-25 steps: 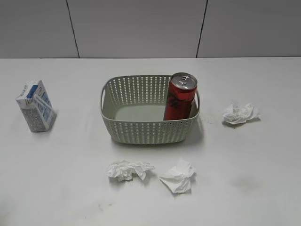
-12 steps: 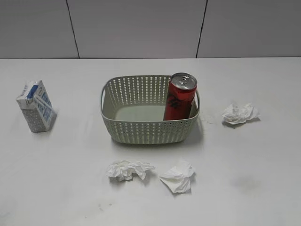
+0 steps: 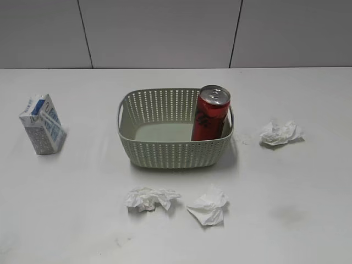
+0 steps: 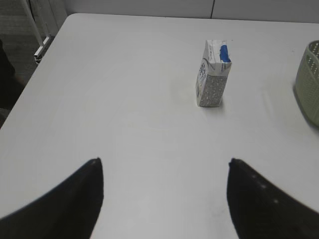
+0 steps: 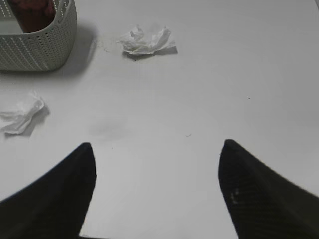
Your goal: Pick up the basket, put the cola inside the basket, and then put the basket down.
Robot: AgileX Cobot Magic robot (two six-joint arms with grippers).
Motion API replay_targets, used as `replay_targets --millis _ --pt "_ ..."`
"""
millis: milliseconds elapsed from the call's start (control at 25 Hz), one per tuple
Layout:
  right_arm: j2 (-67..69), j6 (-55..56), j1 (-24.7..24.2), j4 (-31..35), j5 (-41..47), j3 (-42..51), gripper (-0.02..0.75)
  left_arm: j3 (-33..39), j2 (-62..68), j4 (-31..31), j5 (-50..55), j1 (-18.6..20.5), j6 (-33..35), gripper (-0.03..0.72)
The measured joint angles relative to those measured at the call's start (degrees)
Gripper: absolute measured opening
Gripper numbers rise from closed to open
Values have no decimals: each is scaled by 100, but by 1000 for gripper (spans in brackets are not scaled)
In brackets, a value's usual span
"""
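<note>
The sage-green basket point(image 3: 165, 151) stands on the white table in the middle of the exterior view. The red cola can point(image 3: 210, 113) stands upright inside it, at its right end. No gripper shows in the exterior view. My left gripper point(image 4: 164, 162) is open and empty over bare table; the basket's edge point(image 4: 308, 84) shows at the far right of its view. My right gripper point(image 5: 157, 144) is open and empty over bare table; the basket point(image 5: 37, 42) with the can's red point(image 5: 32, 12) is at its top left.
A white-and-blue milk carton point(image 3: 42, 124) stands at the left, also in the left wrist view point(image 4: 213, 73). Crumpled tissues lie right of the basket point(image 3: 280, 132) and in front of it point(image 3: 149, 198) point(image 3: 209, 207). The table's left edge point(image 4: 30, 84) is near.
</note>
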Motion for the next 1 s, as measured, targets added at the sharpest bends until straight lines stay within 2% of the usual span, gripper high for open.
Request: replay_targets --millis 160,560,840,1000 --pt "-485 -12 0 5 16 0 592 0 0 5 0 0 0 586" --pt "-529 -29 0 10 22 2 591 0 0 70 -8 5 0 584" --pt "-529 -29 79 10 22 2 591 0 0 81 -8 316 0 554" --pt "-529 -34 107 10 22 2 591 0 0 80 -8 341 0 547"
